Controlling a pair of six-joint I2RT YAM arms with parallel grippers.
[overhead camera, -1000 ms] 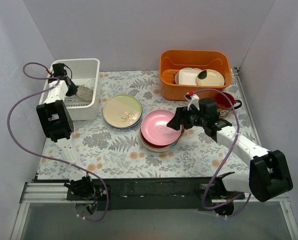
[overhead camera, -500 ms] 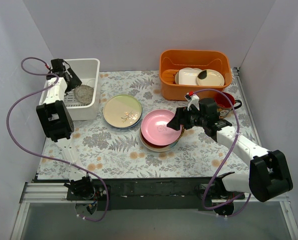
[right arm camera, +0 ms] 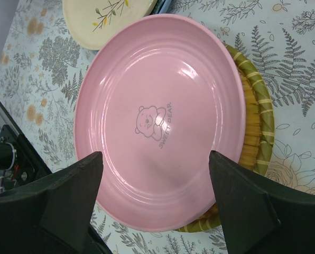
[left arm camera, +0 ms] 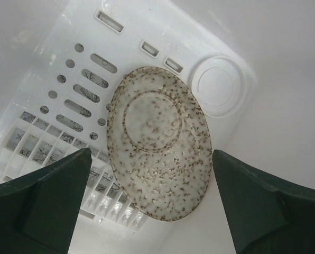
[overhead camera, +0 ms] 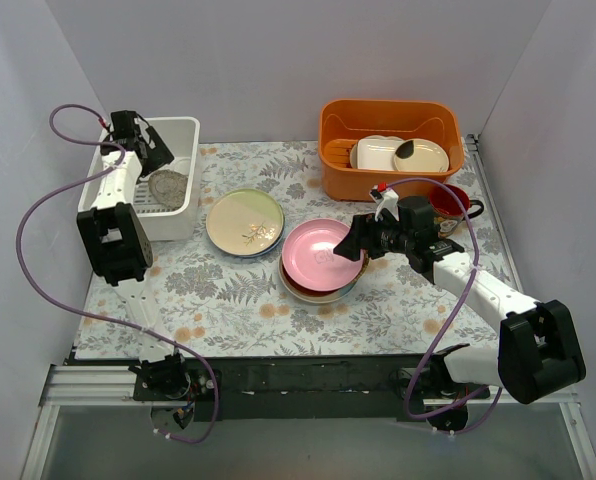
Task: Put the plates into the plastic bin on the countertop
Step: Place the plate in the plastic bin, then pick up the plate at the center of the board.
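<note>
Here, the speckled plate [left arm camera: 157, 153] lies beneath the left hand [overhead camera: 158, 152].

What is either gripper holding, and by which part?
Nothing. Left gripper open above the speckled plate in the plastic bin; right gripper open over the pink plate.
</note>
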